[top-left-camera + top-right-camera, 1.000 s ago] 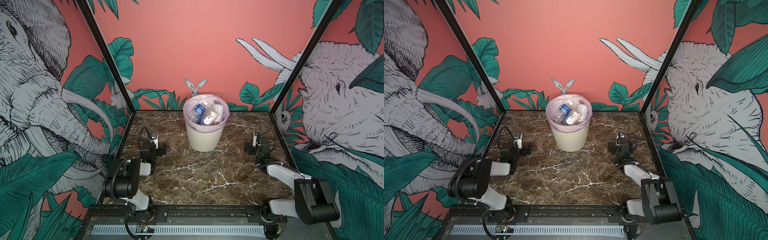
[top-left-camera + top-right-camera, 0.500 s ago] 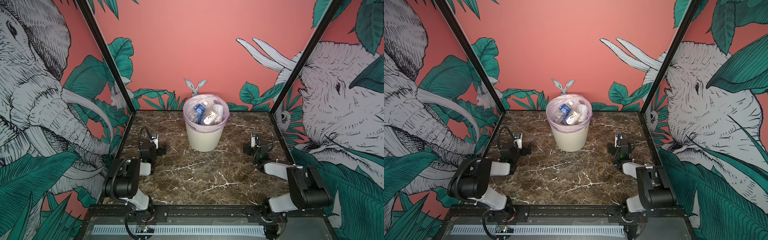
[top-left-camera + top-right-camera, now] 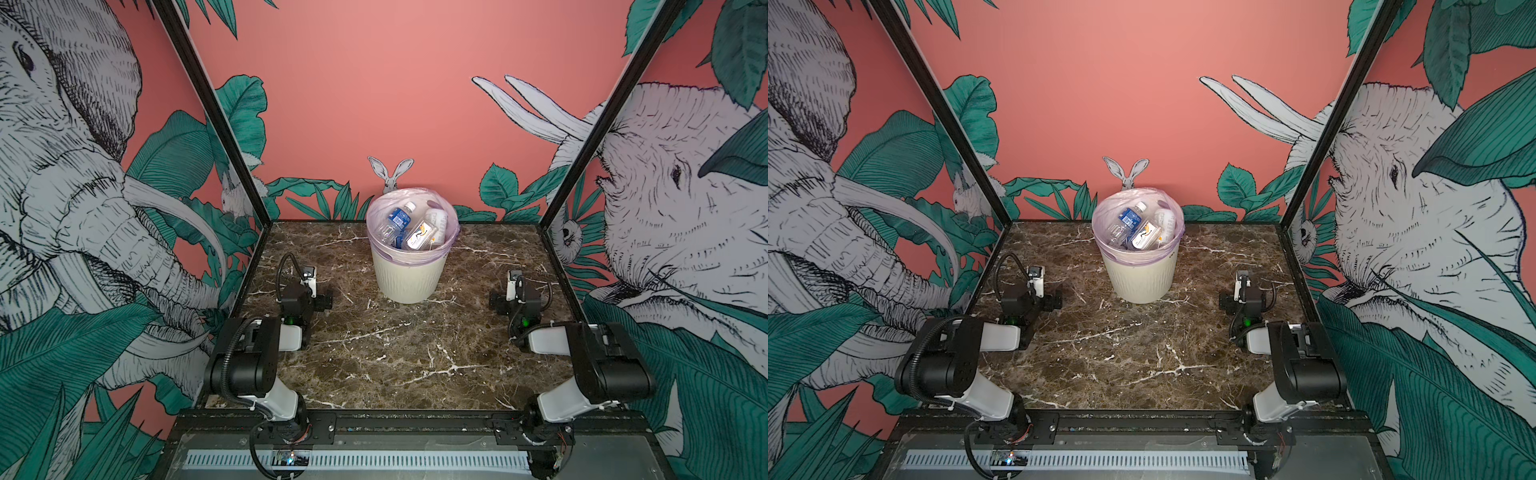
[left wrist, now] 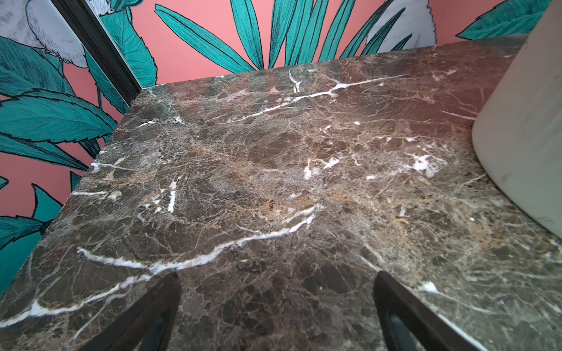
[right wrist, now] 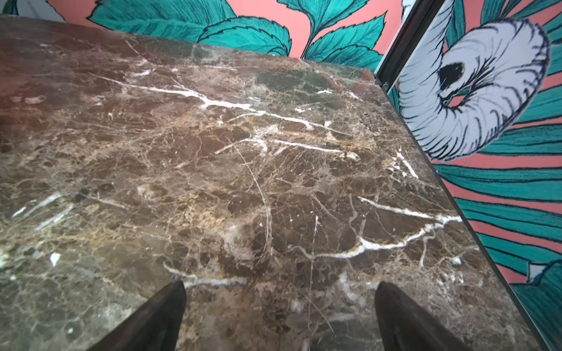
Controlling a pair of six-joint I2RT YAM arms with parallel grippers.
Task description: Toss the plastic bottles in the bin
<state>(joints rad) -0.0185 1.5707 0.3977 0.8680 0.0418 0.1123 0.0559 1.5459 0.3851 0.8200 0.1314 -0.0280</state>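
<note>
the plastic bottles lie heaped inside the bin, blue and white-and-yellow labels showing above the pale bag folded over its rim. how many are in there i cannot tell. the bin stands upright at twelve o'clock on the marble table, close to the back wall, and no bottle shows on the table in any view.

outward from the bin, in both top views the left arm sits at about eight o'clock and the right arm at about four o'clock. both are low over the table and well apart from the bin. the left gripper has its fingers spread wide with only bare marble between them, and the bin's wall is at the edge of its wrist view. the right gripper is likewise wide open and holds nothing.

over the last second the bin, its load and the left arm stay as they were. only the right arm moves, drawing its elbow in until it mirrors the left arm's folded pose. i judge the clearing finished, with both arms parked.
</note>
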